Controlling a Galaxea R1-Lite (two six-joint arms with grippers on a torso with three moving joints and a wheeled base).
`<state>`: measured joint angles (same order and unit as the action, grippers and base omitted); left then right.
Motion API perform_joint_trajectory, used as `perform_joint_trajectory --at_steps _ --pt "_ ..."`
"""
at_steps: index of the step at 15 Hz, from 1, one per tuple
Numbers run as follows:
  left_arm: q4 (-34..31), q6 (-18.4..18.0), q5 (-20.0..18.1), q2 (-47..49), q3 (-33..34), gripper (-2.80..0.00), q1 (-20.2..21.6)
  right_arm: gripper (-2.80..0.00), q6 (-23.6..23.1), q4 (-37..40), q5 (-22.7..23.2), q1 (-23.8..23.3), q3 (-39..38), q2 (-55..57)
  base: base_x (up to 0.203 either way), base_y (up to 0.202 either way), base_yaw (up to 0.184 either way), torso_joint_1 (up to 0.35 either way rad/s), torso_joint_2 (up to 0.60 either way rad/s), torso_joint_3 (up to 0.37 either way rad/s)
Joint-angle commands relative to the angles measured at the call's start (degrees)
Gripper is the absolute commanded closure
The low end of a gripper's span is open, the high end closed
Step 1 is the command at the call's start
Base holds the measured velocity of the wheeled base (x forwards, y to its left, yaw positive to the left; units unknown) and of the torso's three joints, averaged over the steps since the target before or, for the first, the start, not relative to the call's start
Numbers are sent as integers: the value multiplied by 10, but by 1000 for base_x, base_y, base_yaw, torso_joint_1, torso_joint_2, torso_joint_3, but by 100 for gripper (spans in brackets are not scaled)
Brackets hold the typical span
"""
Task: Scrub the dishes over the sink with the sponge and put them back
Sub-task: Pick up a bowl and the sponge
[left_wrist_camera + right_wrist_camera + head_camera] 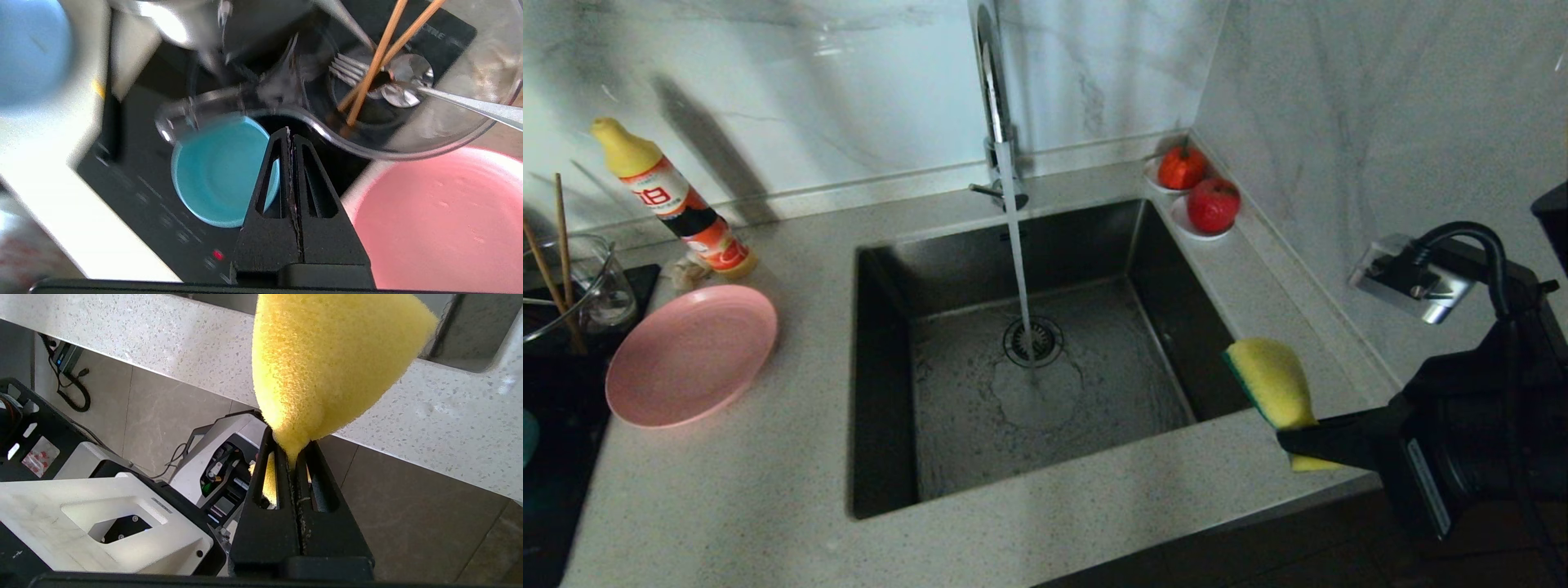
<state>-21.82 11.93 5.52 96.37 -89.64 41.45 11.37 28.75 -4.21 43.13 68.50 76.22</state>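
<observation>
At the sink's right front corner, the right gripper (1298,445) has its fingers (265,486) clamped on the sponge (1274,382), pinching one end so the yellow body flares out past the tips; a dark green face shows along its edge in the head view. Held this way, the free end is left clear for scrubbing, and it waits just beside the basin, presumably until a dish is brought over.

Left gripper (291,136): fingers pressed flat together, nothing between them, hanging over the blue bowl (216,171), which sits on a black cooktop (135,192). Closed fingers cannot take a rim, so they would need to part first.

The pink plate (690,353) lies on the worktop (768,482) left of the sink (882,384), partly overhanging the cooktop. A glass cup (449,122) with chopsticks, fork and spoon stands close by both dishes, a snag risk. The tap (992,90) runs into the drain. A detergent bottle (674,200) stands behind the plate. Scrubbing not yet begun, by my reading.
</observation>
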Motion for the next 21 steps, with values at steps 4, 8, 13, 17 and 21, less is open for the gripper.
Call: perform_joint_trajectory --at_steps 4,8,13,17,21 --pt "-15 37 -95 18 4 0 90 0 1 2 0 0 9 9 0 0 0 0 0 0" --pt "-13 57 -133 46 7 0 130 0 2 2 0 -1 9 10 0 0 0 0 0 0" --pt "-10 58 -136 60 45 -280 136 0 1 -15 0 -2 9 18 0 0 0 0 0 0" --pt "-10 77 -135 69 86 -280 140 0 1 -16 0 -3 9 21 0 0 0 0 0 0" --pt "-10 106 -135 84 92 -280 148 0 2 -18 0 -5 8 23 0 0 0 0 0 0"
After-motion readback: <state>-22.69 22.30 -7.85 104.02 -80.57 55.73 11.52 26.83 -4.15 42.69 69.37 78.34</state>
